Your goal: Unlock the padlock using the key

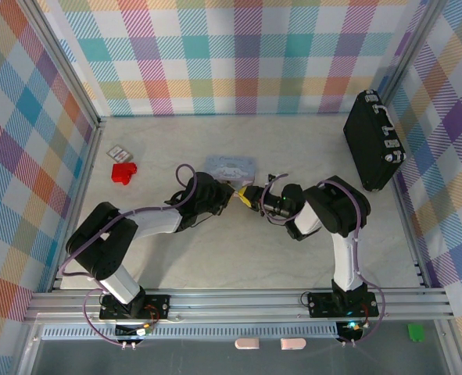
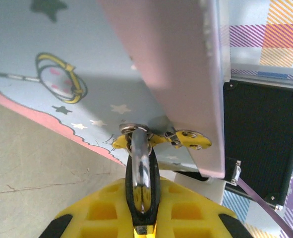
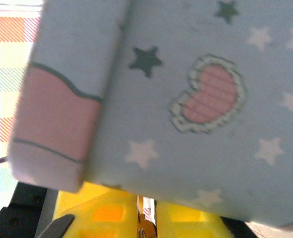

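Left gripper point(image 2: 142, 198): yellow lattice fingers at the bottom centre of the left wrist view, drawn in to a narrow gap and clamped on the padlock.
Padlock point(image 2: 141, 171): tiny dark blocky body with a thin silvery shackle loop. Its long axis runs up the frame along the fingers, shackle end outermost. A small metal ring point(image 2: 133, 129) with yellow tabs point(image 2: 192, 141) hangs at its tip.
Right gripper point(image 3: 146, 218): yellow fingers at the bottom centre of the right wrist view, gap narrow. A brassy sliver sits in the gap; whether it is gripped, I cannot tell.
Relation: in the top view the grippers meet tip to tip at centre. The padlock lies just left of the right gripper, so that arm is the nearer free one.
Pale blue star-printed tin point(image 1: 231, 166): just above the fingertips.
Red block point(image 1: 123, 172): centre left, well apart.
Black case point(image 1: 374, 141): upper right.
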Controlling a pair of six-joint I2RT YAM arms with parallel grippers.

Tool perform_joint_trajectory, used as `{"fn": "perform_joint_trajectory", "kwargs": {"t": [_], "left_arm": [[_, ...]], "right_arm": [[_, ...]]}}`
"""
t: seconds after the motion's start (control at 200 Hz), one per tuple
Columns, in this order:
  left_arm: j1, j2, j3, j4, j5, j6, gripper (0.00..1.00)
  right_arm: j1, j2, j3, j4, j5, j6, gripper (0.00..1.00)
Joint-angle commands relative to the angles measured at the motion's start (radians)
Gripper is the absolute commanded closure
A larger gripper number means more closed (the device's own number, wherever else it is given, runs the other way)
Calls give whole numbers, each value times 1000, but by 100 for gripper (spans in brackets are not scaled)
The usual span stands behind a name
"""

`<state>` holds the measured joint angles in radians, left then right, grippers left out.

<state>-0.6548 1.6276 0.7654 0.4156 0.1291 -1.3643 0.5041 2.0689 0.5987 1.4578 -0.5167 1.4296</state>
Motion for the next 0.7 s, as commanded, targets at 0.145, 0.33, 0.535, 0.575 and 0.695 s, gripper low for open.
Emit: {"fn": "perform_joint_trajectory", "kwargs": {"t": [0.145, 0.33, 0.535, 0.575, 0.695], "left_arm": [[-53, -16, 30, 167, 103, 50, 100], [-54, 6, 23, 173, 87, 54, 100], [-51, 12, -2, 179, 64, 61, 100], [-52, 17, -3, 183, 64, 61, 100], [-52, 29, -1, 194, 78, 60, 100]], "right_arm": [[21, -38, -47, -113, 21, 43, 76], [22, -33, -68, -64, 27, 83, 74], [22, -56, -94, -69, 56, 114, 82], [23, -63, -97, -79, 59, 112, 84], [22, -82, -96, -117, 63, 96, 89]]}}
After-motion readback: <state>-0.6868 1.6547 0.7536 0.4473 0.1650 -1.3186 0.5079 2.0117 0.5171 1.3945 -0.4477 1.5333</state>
